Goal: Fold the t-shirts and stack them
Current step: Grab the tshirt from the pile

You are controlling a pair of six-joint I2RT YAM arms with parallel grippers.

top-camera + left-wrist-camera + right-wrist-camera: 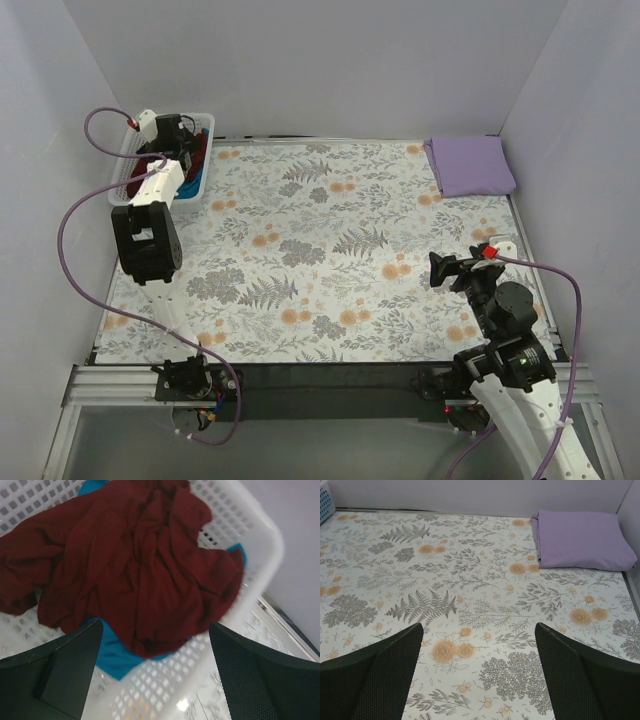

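A crumpled dark maroon t-shirt (135, 565) fills the white lattice basket (260, 545), with a teal t-shirt (112, 652) showing beneath its lower edge. My left gripper (156, 627) hovers open just above them, touching neither. From above, that gripper (185, 135) is over the basket (205, 122) at the far left corner. A folded lavender t-shirt (470, 165) lies at the far right corner, also clear in the right wrist view (582, 539). My right gripper (479, 630) stands open over bare cloth near the right front, seen from above (442, 270).
A floral grey and orange cloth (320, 250) covers the table. Grey walls close in the back and both sides. A purple cable (75, 215) loops off the left arm. The basket's corner (325, 502) shows at the far left of the right wrist view.
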